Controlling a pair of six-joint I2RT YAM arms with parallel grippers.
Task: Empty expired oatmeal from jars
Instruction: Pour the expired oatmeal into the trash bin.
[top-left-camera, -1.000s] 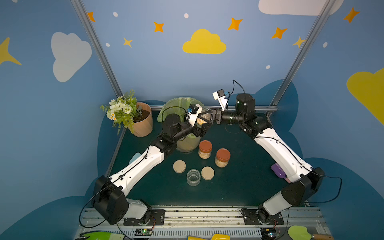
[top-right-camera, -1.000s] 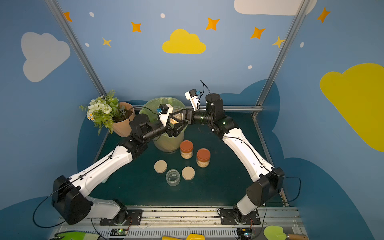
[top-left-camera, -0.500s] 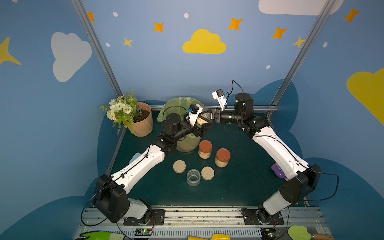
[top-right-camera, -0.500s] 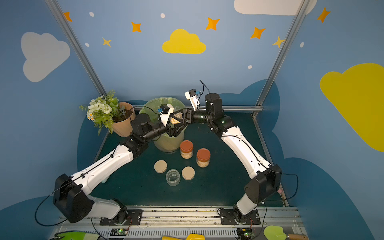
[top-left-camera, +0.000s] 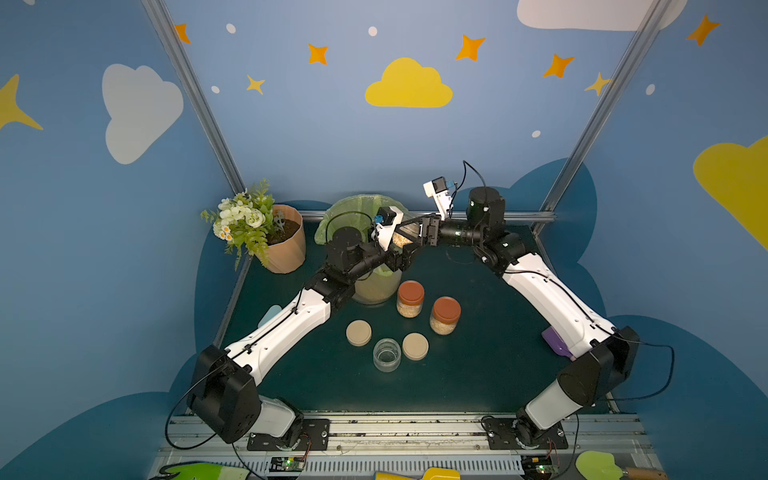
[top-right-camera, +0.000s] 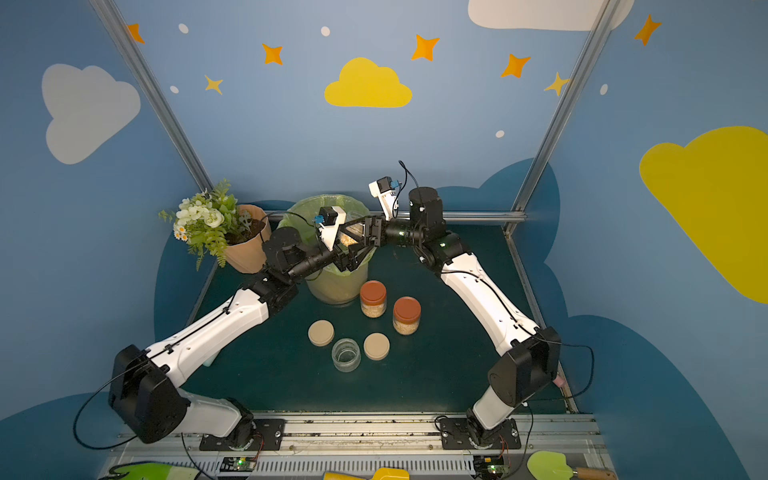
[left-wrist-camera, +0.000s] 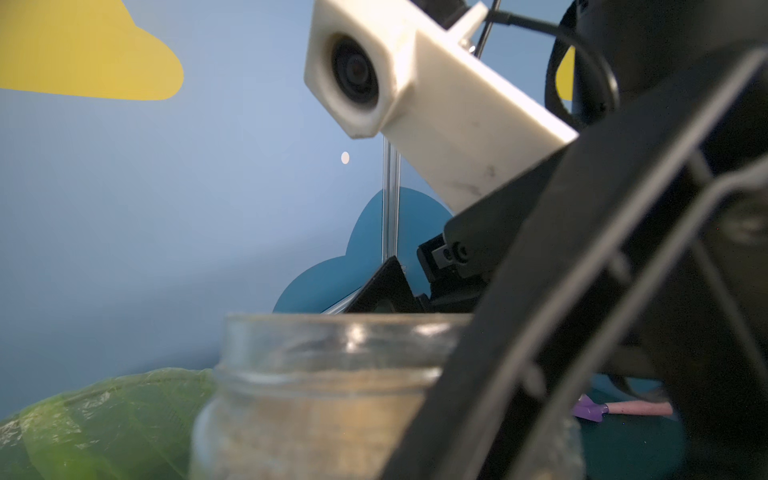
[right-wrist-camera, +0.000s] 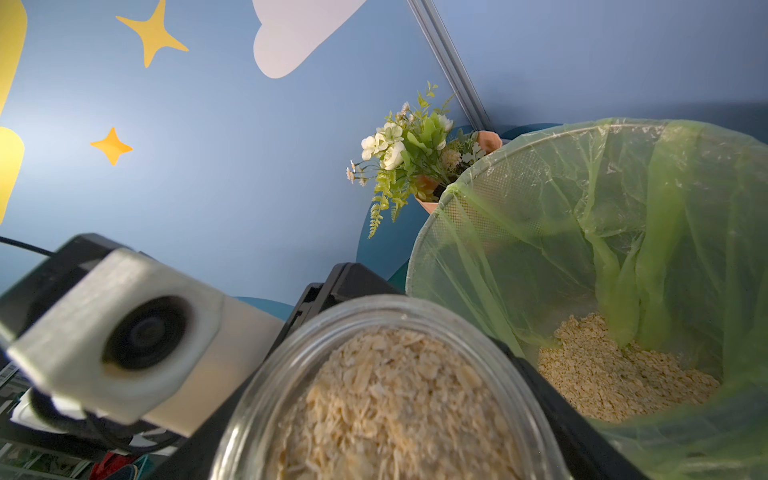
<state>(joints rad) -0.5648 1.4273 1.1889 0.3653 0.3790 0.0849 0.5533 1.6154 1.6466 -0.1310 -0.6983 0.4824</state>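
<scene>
So the lidless clear glass jar (right-wrist-camera: 266, 374) is held over the round mesh bin lined with a green plastic bag (right-wrist-camera: 490, 178), upper middle in both top views. It's packed nearly to the neck with pale flaky oatmeal (right-wrist-camera: 395, 395). The left gripper (top-left-camera: 404, 249) is clamped on it, and the right gripper (top-left-camera: 415, 236) grips the same jar from the other side. The bin's got a heap of loose oats (right-wrist-camera: 615, 374) at the bottom. Just below the bin in frame stands a clear glass jar with a rust-orange lid (top-left-camera: 410, 298) and its twin (top-left-camera: 445, 314), both upright with oatmeal inside. Lower centre is an empty clear glass jar (top-left-camera: 387, 354), with a beige round lid (top-left-camera: 358, 332) to its left and another beige lid (top-left-camera: 415, 345) just beside it on the right. A tan flower pot with white flowers (top-left-camera: 286, 249) sits left of the bin. It's all on a dark green tabletop (top-left-camera: 478, 374), with blue walls, a painted yellow cloud (top-left-camera: 408, 85) and orange stars.
</scene>
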